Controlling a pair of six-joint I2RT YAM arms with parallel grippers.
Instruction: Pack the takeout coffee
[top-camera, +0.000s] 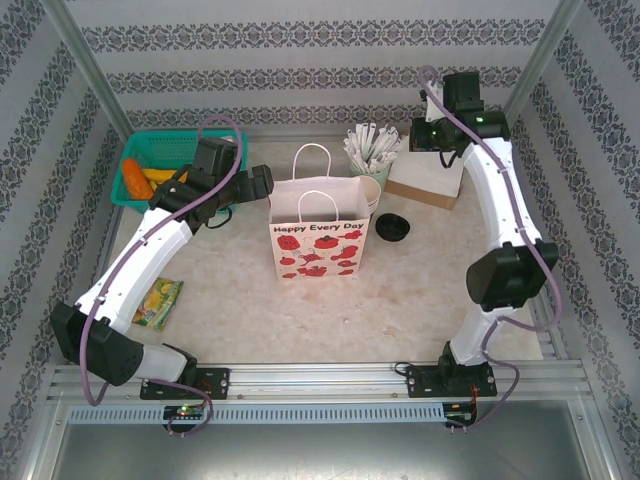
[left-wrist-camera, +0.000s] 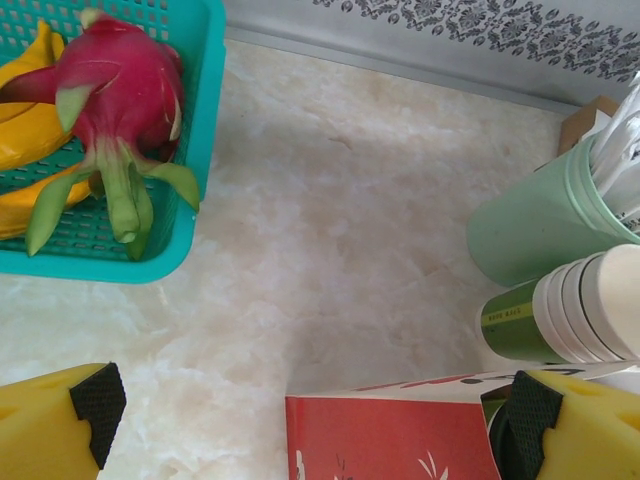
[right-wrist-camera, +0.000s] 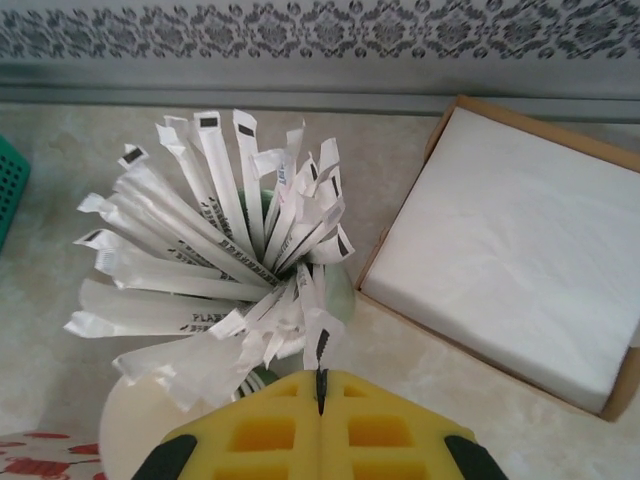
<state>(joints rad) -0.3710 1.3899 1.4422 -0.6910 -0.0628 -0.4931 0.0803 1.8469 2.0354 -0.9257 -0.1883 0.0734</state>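
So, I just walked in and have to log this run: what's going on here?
Two robot arms are working around a white paper gift bag with red print standing mid-table. The right gripper is nearly shut and empty, near the mint-green cup of straws beside a cardboard box of white napkins. The left gripper hangs open and empty over the marbled tabletop by the bag's left side, near a teal plastic basket of fruit.
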